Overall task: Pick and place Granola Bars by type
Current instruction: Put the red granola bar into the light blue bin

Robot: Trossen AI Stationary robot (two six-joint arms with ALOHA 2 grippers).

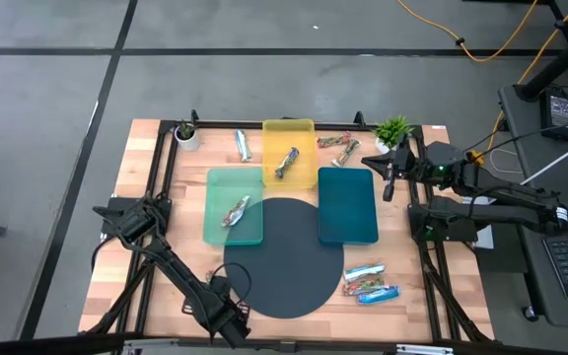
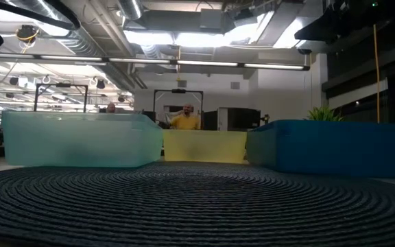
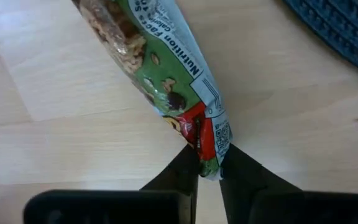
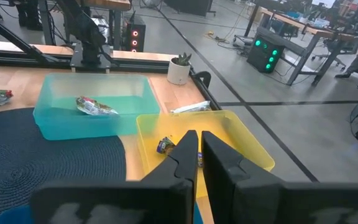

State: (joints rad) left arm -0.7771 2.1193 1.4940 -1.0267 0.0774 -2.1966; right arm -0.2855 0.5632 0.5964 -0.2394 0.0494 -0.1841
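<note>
Close against the left wrist camera, your left jaws (image 3: 208, 177) are clenched on the very tip of a green-wrapped granola bar (image 3: 160, 74), at the near left of the tabletop (image 1: 146, 187), beside the round dark mat (image 1: 284, 256). That grip is your risk: with only the crimped wrapper end held, the bar could swing or slip free during a carry. Your right jaws (image 4: 199, 155) look pressed together and empty, hanging at the far right facing the yellow tray (image 1: 289, 138), which has one bar (image 1: 286, 163). The light green tray (image 1: 234, 205) holds another (image 1: 235, 211). Loose bars lie far (image 1: 338, 146) and near right (image 1: 371, 283).
</note>
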